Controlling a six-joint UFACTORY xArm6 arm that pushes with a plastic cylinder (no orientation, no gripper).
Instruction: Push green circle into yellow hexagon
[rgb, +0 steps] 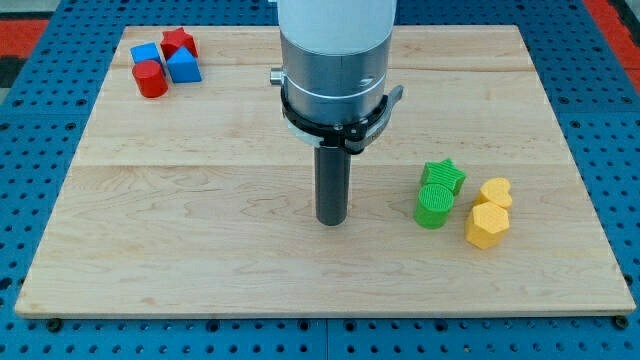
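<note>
In the camera view my tip (331, 221) stands on the wooden board (200, 250) near its middle, a bare rod with no fingers to clench or release, and open wood lies between it and the green circle (434, 204) to its right. That green circle sits touching the green star (442, 176) just behind it, with the yellow hexagon (487, 226) just beside it on the right and slightly nearer, the yellow heart (495, 192) touching the hexagon's far side, all near the board's right edge with clear wood in front. Far off at the left rear corner cluster the red cylinder (151, 79), blue cube (145, 53), red star (178, 42) and blue triangle (183, 66).
</note>
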